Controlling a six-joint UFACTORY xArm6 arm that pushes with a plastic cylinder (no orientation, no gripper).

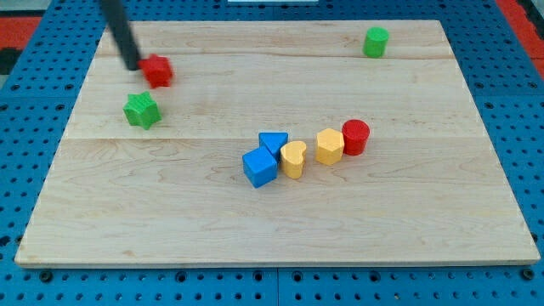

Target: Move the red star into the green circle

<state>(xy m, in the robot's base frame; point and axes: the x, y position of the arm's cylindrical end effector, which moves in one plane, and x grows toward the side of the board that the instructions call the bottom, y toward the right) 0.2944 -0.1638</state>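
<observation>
The red star [157,70] lies near the board's upper left. The green circle [376,41], a short green cylinder, stands near the view's top right, far from the star. My tip [133,65] is just left of the red star, touching or nearly touching its left side. The rod slants up to the view's top left.
A green star [141,110] lies just below the red star. In the middle sit a blue cube [260,167], a blue triangle [274,142], a yellow heart [293,158], a yellow hexagon [330,146] and a red cylinder [355,136]. The wooden board [425,238] rests on blue pegboard.
</observation>
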